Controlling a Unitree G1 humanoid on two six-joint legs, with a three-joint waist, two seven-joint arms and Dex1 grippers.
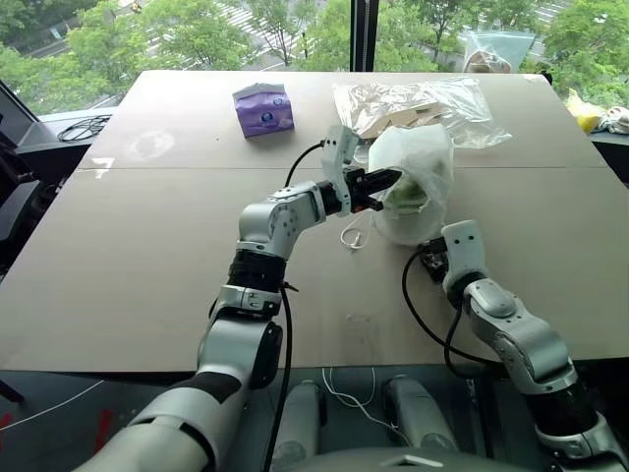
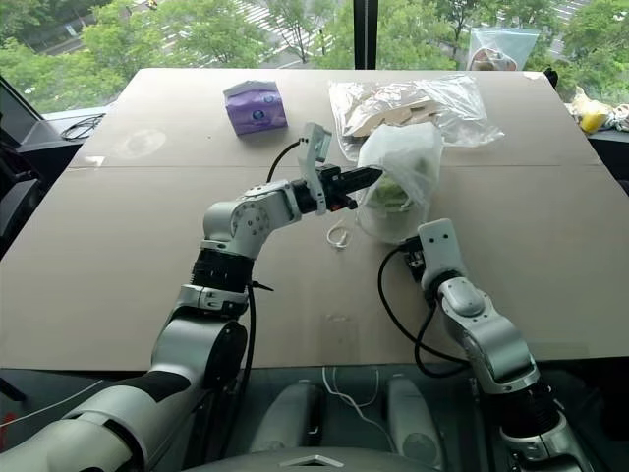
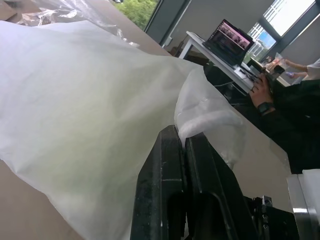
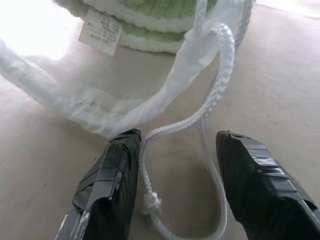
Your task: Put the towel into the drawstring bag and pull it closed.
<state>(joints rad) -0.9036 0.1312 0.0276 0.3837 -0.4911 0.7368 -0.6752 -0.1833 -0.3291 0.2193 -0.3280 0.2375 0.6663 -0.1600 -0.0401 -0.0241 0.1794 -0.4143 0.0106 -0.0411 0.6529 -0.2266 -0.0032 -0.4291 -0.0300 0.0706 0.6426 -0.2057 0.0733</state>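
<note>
I see thin translucent fabric on the drawstring bag [image 1: 418, 167], fluffy terry on the towel [image 4: 150, 20], a braided cord [image 4: 220, 80], a matt table [image 1: 147, 256].

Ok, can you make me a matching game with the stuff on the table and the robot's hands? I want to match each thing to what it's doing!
Things:
1. towel
2. left gripper
3. right gripper
4. tissue box

States:
A. jaws open around the white cord
B. purple, standing at the far side of the table
C. light green, inside the drawstring bag
D. jaws shut on the bag's fabric

Pairs: 1-C, 2-D, 3-A, 4-B
</note>
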